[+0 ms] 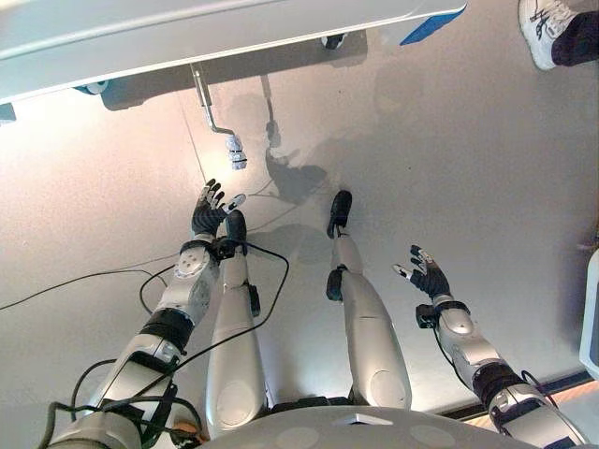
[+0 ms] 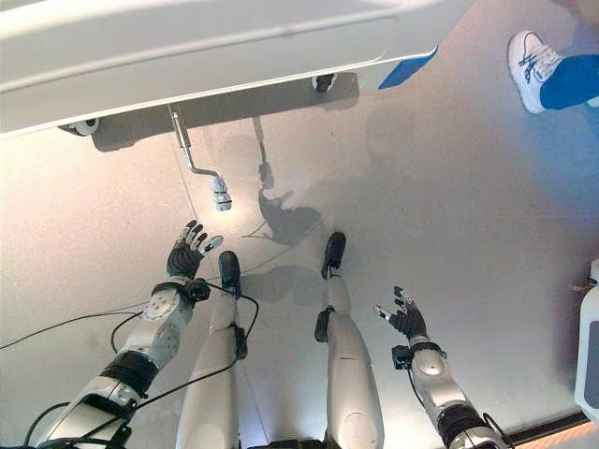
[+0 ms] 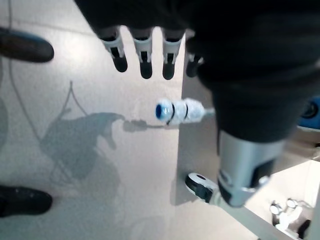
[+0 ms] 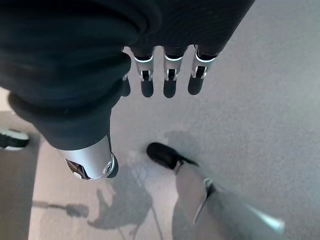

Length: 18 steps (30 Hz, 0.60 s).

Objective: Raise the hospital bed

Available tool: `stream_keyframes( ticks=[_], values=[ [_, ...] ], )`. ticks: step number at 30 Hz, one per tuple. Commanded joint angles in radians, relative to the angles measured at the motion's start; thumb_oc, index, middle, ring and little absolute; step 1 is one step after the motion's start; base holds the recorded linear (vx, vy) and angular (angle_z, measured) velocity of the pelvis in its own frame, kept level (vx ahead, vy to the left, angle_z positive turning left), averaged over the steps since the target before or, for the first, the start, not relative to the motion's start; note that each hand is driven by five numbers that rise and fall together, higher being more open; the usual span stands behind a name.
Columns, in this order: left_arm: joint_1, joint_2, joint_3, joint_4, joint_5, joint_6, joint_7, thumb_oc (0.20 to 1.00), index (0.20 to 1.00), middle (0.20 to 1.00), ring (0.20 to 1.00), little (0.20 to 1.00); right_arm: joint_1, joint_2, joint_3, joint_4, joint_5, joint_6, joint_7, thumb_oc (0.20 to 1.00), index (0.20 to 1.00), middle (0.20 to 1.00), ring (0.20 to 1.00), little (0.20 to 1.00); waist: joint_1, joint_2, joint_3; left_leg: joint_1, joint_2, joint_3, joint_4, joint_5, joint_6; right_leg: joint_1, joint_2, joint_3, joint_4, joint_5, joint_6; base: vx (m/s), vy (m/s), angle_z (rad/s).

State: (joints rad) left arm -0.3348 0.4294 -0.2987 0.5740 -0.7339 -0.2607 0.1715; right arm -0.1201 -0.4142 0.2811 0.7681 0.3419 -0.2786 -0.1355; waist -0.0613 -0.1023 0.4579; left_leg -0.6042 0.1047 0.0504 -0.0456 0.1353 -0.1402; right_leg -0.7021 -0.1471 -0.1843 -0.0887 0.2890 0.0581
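Bed [image 1: 187, 37] frame runs pale and long across the far side of the floor [image 1: 449, 187], well ahead of both hands. A blue patch [image 1: 432, 24] marks its edge far to the right of the left hand, and a dark caster [image 2: 324, 82] sits beneath the frame there; another caster [image 2: 86, 126] shows under the frame ahead and to the left of that hand. From the underside of the bed a metal crank [image 1: 208, 103] reaches down and bends toward the robot, ending in a white ribbed grip [image 1: 236, 152].

That grip lies just ahead of the left hand [image 1: 210, 211], a little to its right, and apart from it; nothing touches it. The left hand is spread wide, fingers straight and fanned toward the grip, thumb set off to the side, holding nothing. In the left wrist view the grip's blue-capped end [image 3: 162, 111] shows just past the fingertips [image 3: 145, 69].

The right hand [image 1: 429, 274] hangs over bare floor well to the right of the crank, also spread wide and holding nothing, its fingers straight in the right wrist view.

A person's white shoe [image 1: 541, 30] and blue trouser leg [image 2: 571, 79] stand far ahead of the right hand.
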Motion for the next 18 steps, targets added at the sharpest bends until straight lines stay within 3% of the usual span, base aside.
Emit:
stream_keyframes(
  ticks=[1,11,18],
  values=[
    [0.024,0.020,0.022,-0.061,-0.025,-0.030,-0.018,1.000,1.000,1.000,1.000,1.000,0.086,-0.054,-0.024,-0.041,-0.027,0.001,0.007,1.000,1.000,1.000,1.000,1.000,0.002,-0.002,0.006,-0.049,-0.107,-0.027,-0.042,0.028,0.118,0.010,0.048,-0.029,0.011,-0.035,0.074,0.00,0.000,0.00],
    [-0.053,0.029,0.016,0.024,-0.038,-0.020,-0.011,1.000,1.000,1.000,1.000,1.000,0.074,-0.064,-0.014,-0.035,-0.027,0.005,0.010,1.000,1.000,1.000,1.000,1.000,-0.002,-0.016,0.005,-0.057,-0.101,-0.023,-0.042,0.026,0.116,0.002,0.050,-0.029,0.011,-0.034,0.074,0.00,0.000,0.00],
    [-0.213,0.027,0.006,0.172,-0.044,-0.009,0.015,1.000,1.000,1.000,1.000,1.000,0.051,-0.064,0.003,-0.018,-0.020,0.005,0.005,1.000,1.000,1.000,1.000,1.000,-0.019,-0.032,0.006,-0.064,-0.096,-0.024,-0.042,0.025,0.115,-0.005,0.054,-0.026,0.010,-0.033,0.074,0.00,0.000,0.00]
  ],
)
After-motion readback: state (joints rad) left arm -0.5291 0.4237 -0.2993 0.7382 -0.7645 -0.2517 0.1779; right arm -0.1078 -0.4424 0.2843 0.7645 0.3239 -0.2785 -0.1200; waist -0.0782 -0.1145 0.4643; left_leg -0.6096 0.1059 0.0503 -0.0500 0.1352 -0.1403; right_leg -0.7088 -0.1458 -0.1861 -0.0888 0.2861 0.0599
